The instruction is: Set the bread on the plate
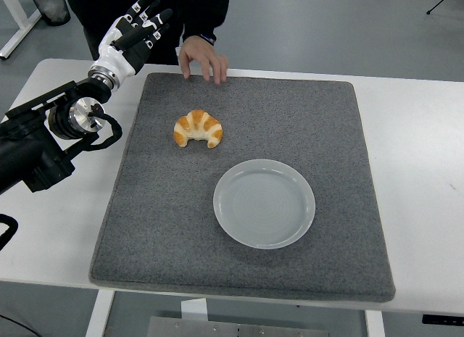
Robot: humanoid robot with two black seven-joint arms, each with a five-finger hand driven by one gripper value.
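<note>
Bread (198, 129): one croissant-shaped piece, lying left of centre on the grey mat (159, 228), apart from the one empty plate (264, 203) at lower right. Judged light, soft and flaky; best taken across the thick middle, gently. One robot hand, the left hand (135, 32), at upper left, fingers extended, holding nothing. One person's hand (203, 59) rests on the mat's top edge.

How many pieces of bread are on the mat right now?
1. A single croissant lies on the grey mat, up and to the left of the empty plate, apart from it. Nothing appears hidden.
</note>
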